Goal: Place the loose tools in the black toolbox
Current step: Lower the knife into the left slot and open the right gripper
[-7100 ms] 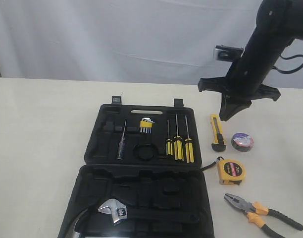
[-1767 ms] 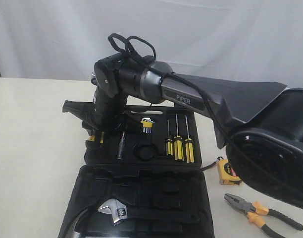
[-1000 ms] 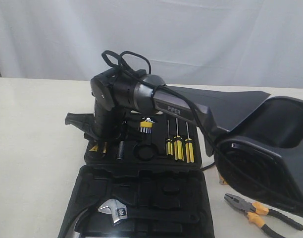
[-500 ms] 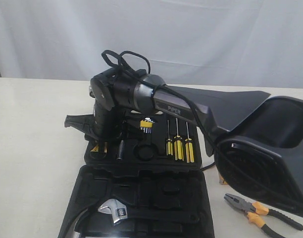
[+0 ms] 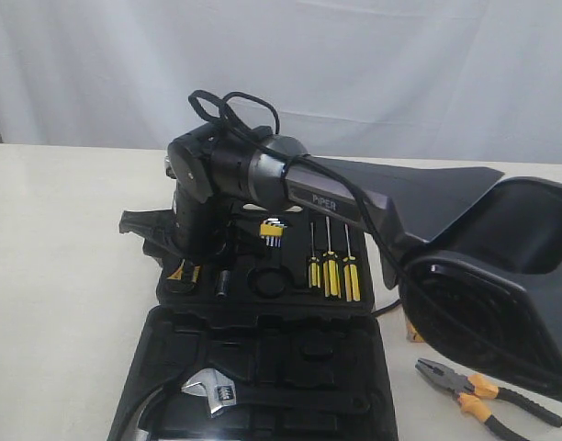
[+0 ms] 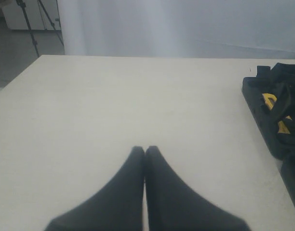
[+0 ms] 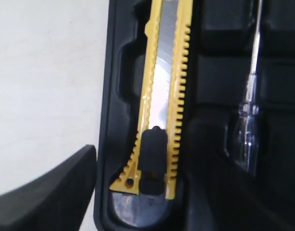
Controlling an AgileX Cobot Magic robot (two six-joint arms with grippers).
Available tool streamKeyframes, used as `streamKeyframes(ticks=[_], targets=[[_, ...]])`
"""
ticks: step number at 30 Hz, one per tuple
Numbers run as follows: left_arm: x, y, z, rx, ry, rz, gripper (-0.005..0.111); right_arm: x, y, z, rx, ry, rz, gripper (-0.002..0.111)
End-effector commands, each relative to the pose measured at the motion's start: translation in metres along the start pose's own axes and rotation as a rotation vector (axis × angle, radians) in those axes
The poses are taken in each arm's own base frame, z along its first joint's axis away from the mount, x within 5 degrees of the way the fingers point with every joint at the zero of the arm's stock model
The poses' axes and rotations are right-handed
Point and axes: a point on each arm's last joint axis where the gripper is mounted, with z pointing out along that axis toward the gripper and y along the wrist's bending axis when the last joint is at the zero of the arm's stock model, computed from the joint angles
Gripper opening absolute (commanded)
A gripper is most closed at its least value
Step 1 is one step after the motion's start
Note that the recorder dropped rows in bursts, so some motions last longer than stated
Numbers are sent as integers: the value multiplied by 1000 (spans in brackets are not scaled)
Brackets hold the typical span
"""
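The black toolbox [image 5: 299, 363] lies open on the bench [image 5: 61, 276]; my right fingers [image 7: 46, 192] stand spread over its left edge, clear of the yellow-black utility knife [image 7: 162, 96] lying in its slot. My left fingers [image 6: 138, 192] are pressed together. Rising crookedly, I could snag the knife out

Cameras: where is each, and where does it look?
Exterior view: off the arms, faces across the table toward the white curtain; shows the right arm over the open toolbox.
Left wrist view: on the left arm, looks along the table past its shut tool.
Right wrist view: on the right arm, looks down at the utility knife; both tool fingers show.
Shared: all three show the toolbox.
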Motion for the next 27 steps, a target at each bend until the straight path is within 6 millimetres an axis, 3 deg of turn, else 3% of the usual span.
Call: streamKeyframes(ticks=[1,2,4,5,6,11,23,27], targets=[[0,0,0,5,-4,-5,0,-3,3,-13,-12,-17,-11,60],[0,0,0,5,-4,-5,0,-5,4,-17,-19,-24,-21,54],[0,0,0,5,-4,-5,0,-8,6,-30,-36,-42,-66,30],[0,0,0,5,-4,-5,0,-10,8,-36,-44,-52,-93,10],[0,0,0,5,-4,-5,0,-10,8,-39,-47,-56,-117,0],[0,0,0,5,-4,-5,0,-9,7,-36,-37,-48,-163,0],[0,0,0,5,-4,-5,0,1,-1,9,8,-14,-230,0],[0,0,0,5,-4,-5,0,1,-2,14,7,-14,-238,0]])
